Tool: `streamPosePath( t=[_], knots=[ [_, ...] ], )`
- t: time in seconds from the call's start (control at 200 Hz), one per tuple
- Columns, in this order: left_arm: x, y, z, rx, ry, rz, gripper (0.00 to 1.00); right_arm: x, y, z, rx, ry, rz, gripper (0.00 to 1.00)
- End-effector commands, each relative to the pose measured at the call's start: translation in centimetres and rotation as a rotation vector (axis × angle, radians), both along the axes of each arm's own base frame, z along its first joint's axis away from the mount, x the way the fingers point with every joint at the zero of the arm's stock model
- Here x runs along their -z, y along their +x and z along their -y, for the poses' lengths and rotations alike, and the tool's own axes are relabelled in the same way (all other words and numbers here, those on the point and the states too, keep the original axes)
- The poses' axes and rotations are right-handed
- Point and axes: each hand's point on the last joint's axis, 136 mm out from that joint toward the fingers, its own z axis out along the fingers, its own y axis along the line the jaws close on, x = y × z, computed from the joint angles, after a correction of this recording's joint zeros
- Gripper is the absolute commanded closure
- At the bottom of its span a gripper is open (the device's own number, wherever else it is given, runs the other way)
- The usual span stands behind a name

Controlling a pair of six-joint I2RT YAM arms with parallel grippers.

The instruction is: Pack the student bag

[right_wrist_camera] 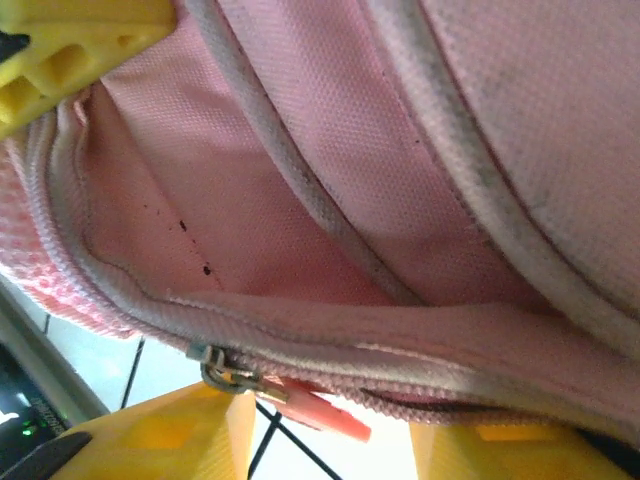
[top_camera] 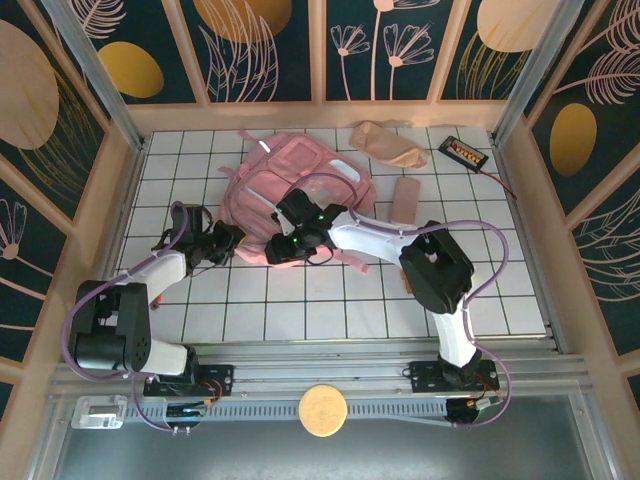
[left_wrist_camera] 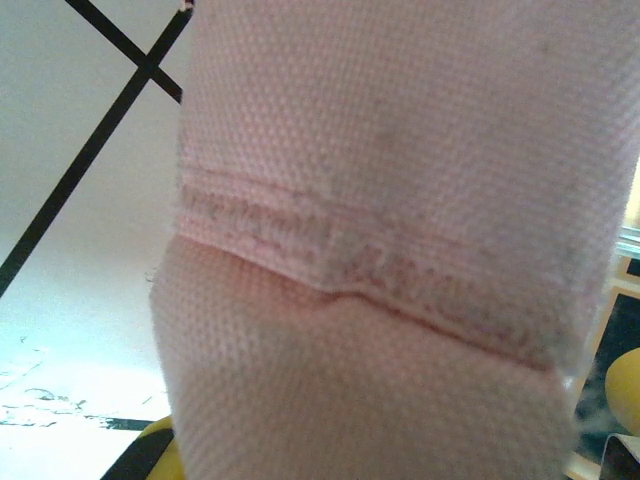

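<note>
Your left claw (top_camera: 222,243) clamps the student bag (top_camera: 300,175); whether the right claw (top_camera: 283,247) grips is unclear, so the zipper pull (right_wrist_camera: 318,411) at its lower finger may slip.

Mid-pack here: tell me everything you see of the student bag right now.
The student bag is pale-pink woven fabric with light piping, lying on the table. Its zipper slider carries a pink pull tab. A stitched seam crosses its cloth. The left gripper is shut on its near-left edge; the right gripper straddles its zipped rim.

Student bag (top_camera: 300,175) on the table (top_camera: 480,290), pouch (top_camera: 388,145) behind-right, flat case (top_camera: 405,198) just right.
</note>
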Motion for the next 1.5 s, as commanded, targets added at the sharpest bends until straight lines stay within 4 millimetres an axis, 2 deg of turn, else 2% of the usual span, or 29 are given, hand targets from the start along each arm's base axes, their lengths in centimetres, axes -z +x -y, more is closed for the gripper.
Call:
streamPosePath(
  t=[0.0,0.14,0.28,0.375,0.545,0.661,0.761,0.836,0.871,0.896,1.041,1.126,1.201,1.216,1.271,1.281,1.296,1.311,1.336,1.346,1.351,1.356,1.371,1.411,1.496],
  knots=[
    [-2.5,0.3,1.1,0.025,-0.054,0.084,1.0,-0.7,1.4,-1.5,0.026,0.001,0.086,0.7],
    [-2.3,0.0,1.0,0.021,-0.054,0.079,1.0,-0.8,1.5,-1.3,0.026,-0.023,0.111,1.0],
    [-2.3,0.2,0.8,0.019,-0.032,0.08,1.0,-0.9,1.5,-0.1,0.033,-0.056,0.125,1.0],
    [-2.4,0.4,0.4,0.019,0.004,0.081,1.0,-0.2,1.4,2.3,0.065,-0.102,0.098,1.0],
    [-2.6,0.9,-0.3,0.021,0.047,0.084,1.0,2.2,1.4,9.6,0.151,-0.204,0.022,1.0],
    [-2.9,1.1,-0.5,0.025,0.062,0.092,1.0,2.8,1.9,14.2,0.213,-0.251,0.0,1.0],
    [-2.8,1.0,-0.6,0.043,0.077,0.088,1.0,3.2,3.1,17.5,0.259,-0.273,-0.001,1.0],
    [-2.8,0.7,-0.7,0.052,0.087,0.089,1.0,3.8,4.7,20.0,0.302,-0.29,-0.002,1.0],
    [-2.7,0.6,-0.7,0.058,0.086,0.087,1.0,4.0,5.1,20.3,0.304,-0.288,0.005,1.0],
    [-2.7,0.5,-0.7,0.063,0.085,0.086,1.0,4.1,6.2,21.5,0.335,-0.287,0.007,1.0],
    [-2.2,-0.1,-0.8,0.082,0.097,0.068,1.0,5.2,9.6,23.6,0.379,-0.289,0.012,1.0],
    [-2.3,-0.2,-1.0,0.087,0.111,0.068,1.0,5.5,10.5,23.7,0.373,-0.279,0.007,1.0],
    [-2.5,-0.2,-1.2,0.094,0.132,0.074,1.0,4.8,10.4,23.1,0.349,-0.24,0.017,1.0],
    [-2.7,-0.2,-1.3,0.097,0.138,0.079,1.0,4.6,10.4,22.9,0.341,-0.225,0.019,0.97],
    [-3.3,-0.1,-1.3,0.115,0.156,0.098,1.0,3.3,9.8,22.2,0.308,-0.173,0.024,0.59],
    [-3.5,0.0,-1.3,0.119,0.158,0.104,1.0,3.1,9.7,22.2,0.307,-0.168,0.025,0.54],
    [-3.8,0.1,-1.3,0.124,0.163,0.113,0.91,2.6,9.5,22.0,0.302,-0.159,0.029,0.46],
    [-4.0,0.1,-1.3,0.128,0.171,0.118,0.78,2.1,9.4,22.1,0.301,-0.148,0.036,0.4],
    [-4.5,0.1,-1.4,0.133,0.186,0.129,0.48,1.3,9.2,22.0,0.295,-0.13,0.046,0.33],
    [-4.7,0.1,-1.5,0.136,0.194,0.133,0.18,0.9,9.1,21.9,0.292,-0.122,0.051,0.31],
    [-4.8,0.1,-1.6,0.136,0.198,0.134,0.1,0.8,9.1,21.9,0.291,-0.119,0.053,0.31],
    [-5.0,0.2,-1.6,0.137,0.201,0.138,0.05,0.6,9.1,21.9,0.291,-0.115,0.057,0.3],
    [-5.3,0.2,-1.7,0.141,0.217,0.144,0.02,0.0,9.0,21.8,0.288,-0.106,0.064,0.28],
    [-6.2,0.2,-2.1,0.147,0.257,0.16,0.01,-1.3,9.1,21.9,0.288,-0.088,0.087,0.23],
    [-8.1,0.6,-2.7,0.149,0.318,0.188,0.01,-3.5,9.9,21.4,0.257,-0.012,0.129,0.22]
  ],
)
